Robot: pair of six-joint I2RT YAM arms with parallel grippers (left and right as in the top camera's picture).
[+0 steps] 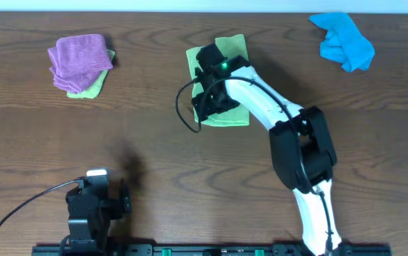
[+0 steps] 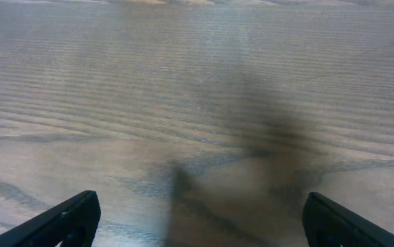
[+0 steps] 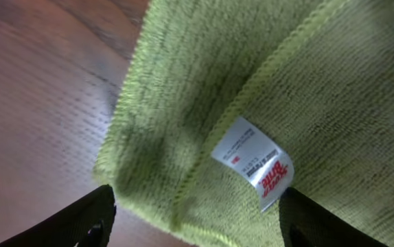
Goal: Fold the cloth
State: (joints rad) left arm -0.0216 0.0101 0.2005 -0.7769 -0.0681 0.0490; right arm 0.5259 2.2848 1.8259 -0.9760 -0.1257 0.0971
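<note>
The lime-green cloth (image 1: 234, 114) lies folded on the table at the middle back, partly hidden under my right arm. In the right wrist view the cloth (image 3: 265, 89) fills the upper right, with a white care label (image 3: 253, 162) on a folded edge. My right gripper (image 3: 197, 223) is open, its fingers straddling the cloth's near corner just above it; it also shows in the overhead view (image 1: 207, 89). My left gripper (image 2: 197, 226) is open and empty over bare wood at the front left (image 1: 94, 203).
A purple cloth (image 1: 79, 60) sits folded on a paler green cloth (image 1: 94, 89) at the back left. A bright blue cloth (image 1: 342, 41) lies crumpled at the back right. The wooden table (image 1: 154, 156) runs between them.
</note>
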